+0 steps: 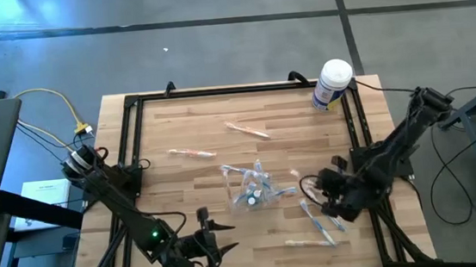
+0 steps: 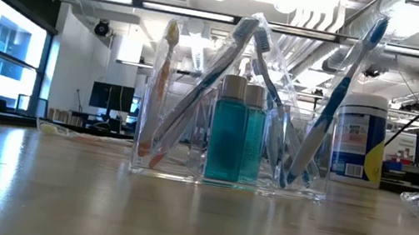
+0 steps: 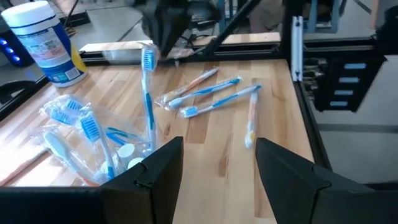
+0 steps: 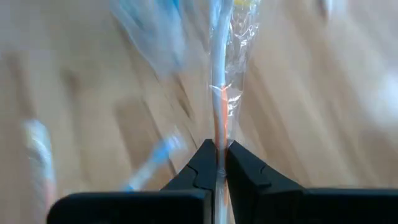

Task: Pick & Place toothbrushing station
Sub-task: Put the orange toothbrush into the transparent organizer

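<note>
The toothbrushing station [image 1: 250, 187] [image 2: 190, 131] is a clear plastic holder standing on its base at the table's middle, with several toothbrushes and teal bottles in it. To its right, my right gripper [image 1: 321, 194] [image 4: 219, 163] is shut on a toothbrush in a see-through wrapper [image 4: 222, 93]. It also shows as a dark blur in the left wrist view [image 3: 165, 28]. My left gripper [image 1: 215, 239] [image 3: 217, 168] waits open by the table's near edge, left of the middle, with nothing between its fingers. My right gripper pinches the wrapped toothbrush between its two fingers, on the orange stretch of the handle [image 4: 220, 140]. The fingers slant down from the table's right side. The brush runs on straight past the fingertips. Whether its far end touches the table I cannot tell.
A white tub with a blue label [image 1: 332, 84] [image 3: 46, 40] stands at the far right corner. Loose wrapped toothbrushes lie far of the station [image 1: 246, 130], to its far left [image 1: 192, 152] and near the right front [image 1: 319, 221] [image 3: 208, 93]. A black frame [image 1: 131, 143] rims the table.
</note>
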{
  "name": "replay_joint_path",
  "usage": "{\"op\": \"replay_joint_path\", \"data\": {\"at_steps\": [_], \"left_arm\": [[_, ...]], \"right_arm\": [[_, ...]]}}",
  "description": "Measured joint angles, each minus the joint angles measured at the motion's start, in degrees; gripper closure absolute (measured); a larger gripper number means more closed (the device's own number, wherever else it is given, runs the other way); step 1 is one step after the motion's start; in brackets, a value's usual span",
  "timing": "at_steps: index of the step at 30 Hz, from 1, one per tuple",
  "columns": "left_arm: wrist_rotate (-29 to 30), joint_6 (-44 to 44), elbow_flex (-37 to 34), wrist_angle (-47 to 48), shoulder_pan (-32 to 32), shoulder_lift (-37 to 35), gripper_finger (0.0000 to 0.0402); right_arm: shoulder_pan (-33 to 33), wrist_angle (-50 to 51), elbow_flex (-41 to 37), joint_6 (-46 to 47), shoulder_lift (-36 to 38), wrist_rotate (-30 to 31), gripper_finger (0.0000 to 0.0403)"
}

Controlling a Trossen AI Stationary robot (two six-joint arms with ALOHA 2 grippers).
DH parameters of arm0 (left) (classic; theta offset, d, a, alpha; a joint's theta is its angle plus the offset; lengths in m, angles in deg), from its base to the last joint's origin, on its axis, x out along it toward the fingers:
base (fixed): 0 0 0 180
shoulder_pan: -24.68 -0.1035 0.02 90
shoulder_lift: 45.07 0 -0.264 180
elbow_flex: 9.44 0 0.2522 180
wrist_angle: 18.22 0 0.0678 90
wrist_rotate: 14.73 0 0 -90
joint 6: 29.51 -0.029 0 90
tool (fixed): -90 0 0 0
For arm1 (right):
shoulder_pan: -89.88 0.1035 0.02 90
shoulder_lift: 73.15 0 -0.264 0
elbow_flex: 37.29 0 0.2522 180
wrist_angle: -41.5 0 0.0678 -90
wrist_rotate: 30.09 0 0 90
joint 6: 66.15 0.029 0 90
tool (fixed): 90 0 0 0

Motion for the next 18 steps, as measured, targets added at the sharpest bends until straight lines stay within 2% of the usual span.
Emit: {"op": "replay_joint_path", "data": {"at_steps": [4, 7, 10, 13, 15, 18], "left_arm": [[0.1, 0.6, 0.0, 0.0, -1.4, 0.2, 0.0209], [0.1, 0.6, 0.0, -1.5, -3.2, 0.5, 0.0209], [-1.2, -1.9, -0.1, -6.0, -5.4, 1.0, 0.0209], [-5.0, -7.2, -0.1, -11.6, -7.5, 1.3, 0.0209], [-7.8, -11.3, 0.0, -15.6, -9.1, 1.7, 0.0209], [-8.2, -16.4, -0.1, -19.5, -10.5, 1.8, 0.0209]], "right_arm": [[6.0, -3.1, 4.0, -5.7, 0.0, 13.8, 0.0392], [9.3, -12.6, 4.1, -17.0, 0.0, 23.7, 0.0392], [11.4, -24.1, 4.1, -29.4, -1.0, 30.9, 0.0392], [11.1, -35.5, 4.1, -41.8, -3.6, 32.4, 0.0392], [10.1, -42.1, 4.1, -46.8, -5.6, 32.4, 0.0392], [8.2, -50.6, 4.1, -53.6, -8.5, 31.1, 0.039]]}}
